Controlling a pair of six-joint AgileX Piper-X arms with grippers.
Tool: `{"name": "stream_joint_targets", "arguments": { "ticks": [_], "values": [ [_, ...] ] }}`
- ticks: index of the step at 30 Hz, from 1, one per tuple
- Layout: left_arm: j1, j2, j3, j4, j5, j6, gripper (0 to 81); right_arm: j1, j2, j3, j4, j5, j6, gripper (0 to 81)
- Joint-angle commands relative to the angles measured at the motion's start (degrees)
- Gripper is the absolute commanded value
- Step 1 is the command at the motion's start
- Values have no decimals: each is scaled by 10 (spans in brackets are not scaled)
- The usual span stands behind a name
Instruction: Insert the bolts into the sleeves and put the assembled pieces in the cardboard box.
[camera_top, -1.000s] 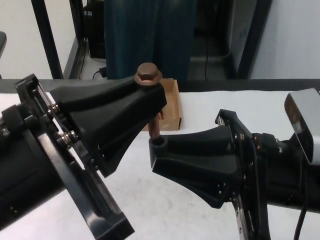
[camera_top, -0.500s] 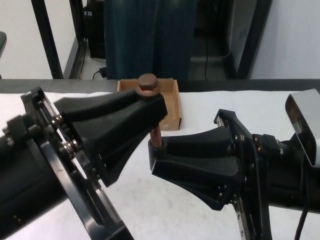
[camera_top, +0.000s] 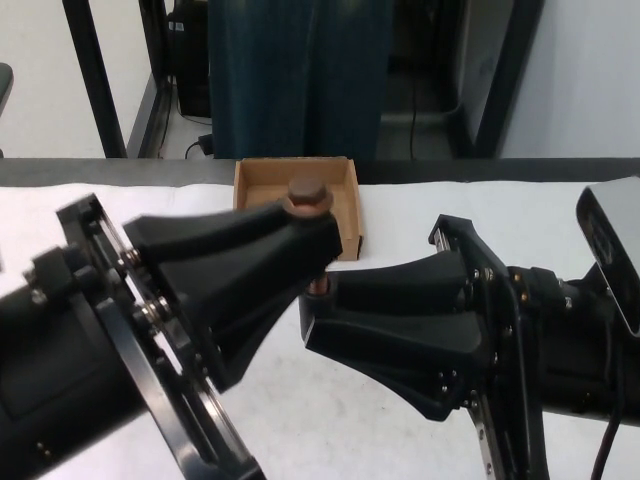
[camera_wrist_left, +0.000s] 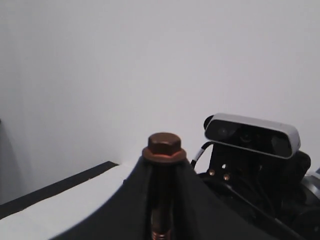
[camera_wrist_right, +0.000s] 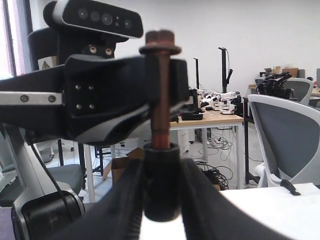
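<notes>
- Judging one insertion as about midway: copper-brown hex-headed metal bolt (camera_wrist_right: 160, 90) entering the black cylindrical sleeve (camera_wrist_right: 161, 186) with its tip, much of the shank showing above.
- Pinching the bolt just under its head with the left jaws, keeping it upright above the white counter (camera_top: 400, 215).
- Gripping the sleeve with the right jaws, just below.
- Remaining: pushing fully in, then placing into the open brown cardboard box (camera_top: 262, 183) behind.

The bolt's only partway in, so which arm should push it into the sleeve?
Probably left: the left gripper grips the bolt below its head, directly above the sleeve in the right gripper.
</notes>
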Motion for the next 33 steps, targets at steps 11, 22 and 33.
{"name": "stream_joint_targets", "arguments": {
  "ticks": [11,22,33],
  "values": [
    [-5,-4,2,57,34,5,8,1,-2,-8,-8,7,0,3],
    [-4,-4,2,79,29,0,80,1,-2,-8,-8,7,0,3],
    [-2,-14,-4,46,27,-3,626,1,-2,-8,-8,7,0,3]
  ]
}}
